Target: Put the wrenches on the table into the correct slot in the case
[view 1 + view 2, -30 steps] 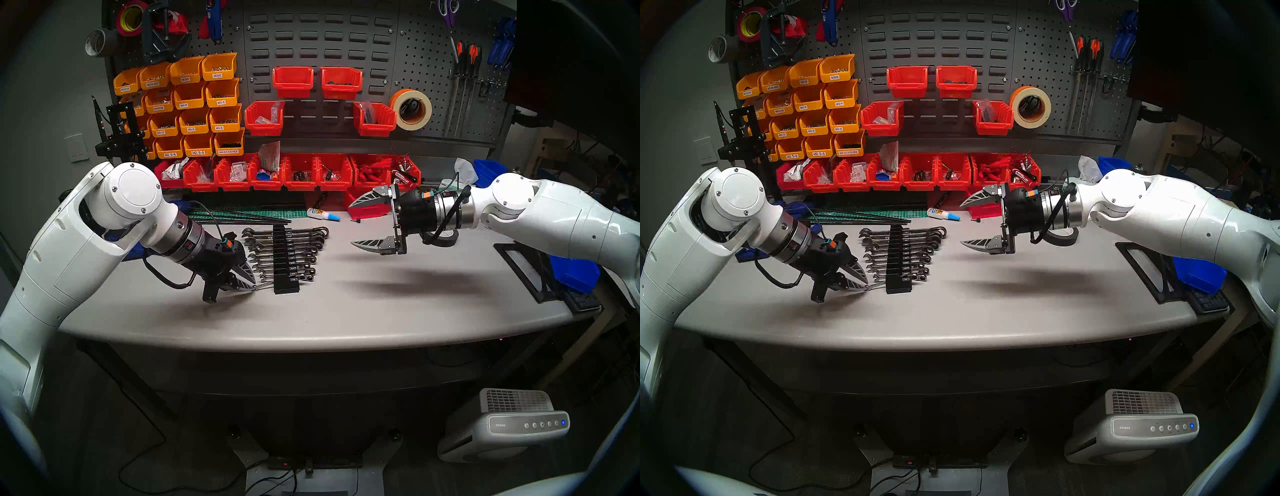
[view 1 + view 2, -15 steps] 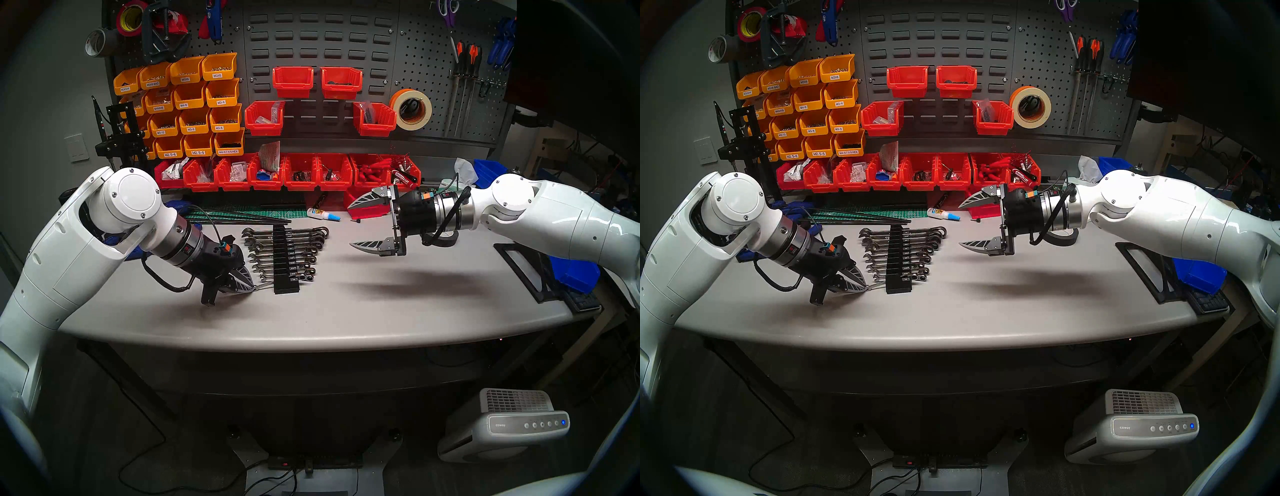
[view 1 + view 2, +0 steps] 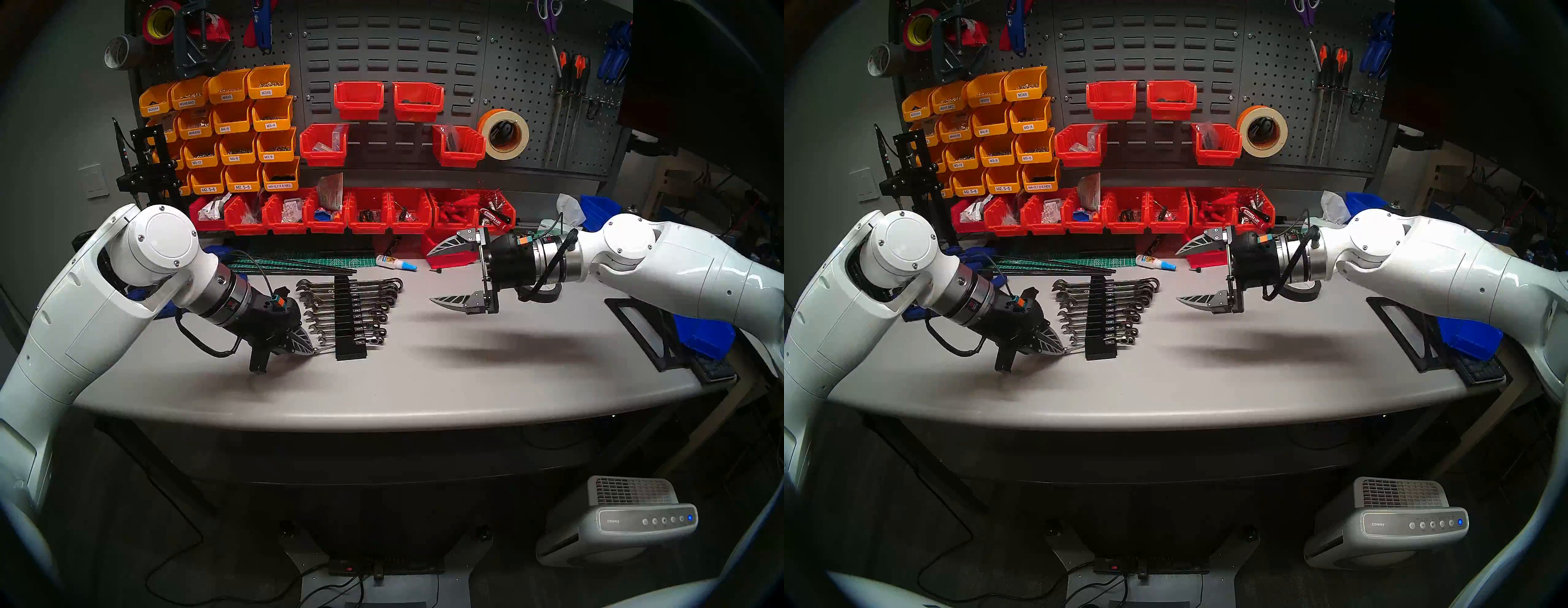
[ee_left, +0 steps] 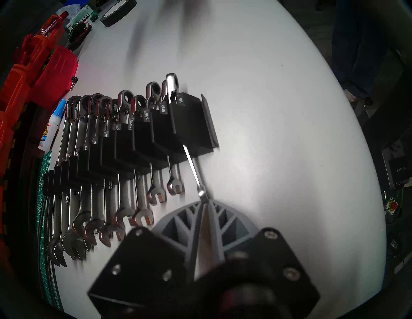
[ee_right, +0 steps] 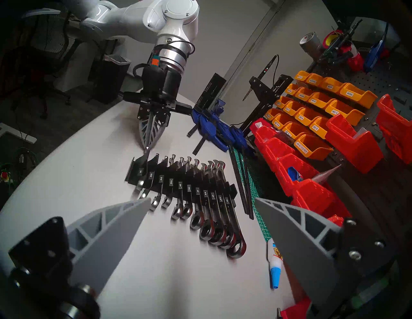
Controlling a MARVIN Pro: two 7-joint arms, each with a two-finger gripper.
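Note:
The black stepped case point(image 3: 350, 322) lies on the grey table point(image 3: 466, 382) with several chrome wrenches in its slots. The smallest wrench point(image 4: 194, 171) runs tilted through the end slot labelled 1/4, its ring end point(image 4: 172, 80) past the label. My left gripper point(image 3: 313, 350) is shut on that wrench's open-jaw end, just left of the case's near end; the jaw itself is hidden between the fingers point(image 4: 214, 222). My right gripper point(image 3: 429, 277) hangs open and empty above the table, to the right of the case.
A glue bottle point(image 3: 394, 263), thin black rods point(image 3: 297, 267) and a green mat lie behind the case. Red bins point(image 3: 365, 212) line the back. A black tape roll point(image 3: 539, 293) sits under the right wrist; a black stand point(image 3: 640, 331) is at the right.
The left gripper's fingers have closed together on the small wrench's end. The right arm has not moved.

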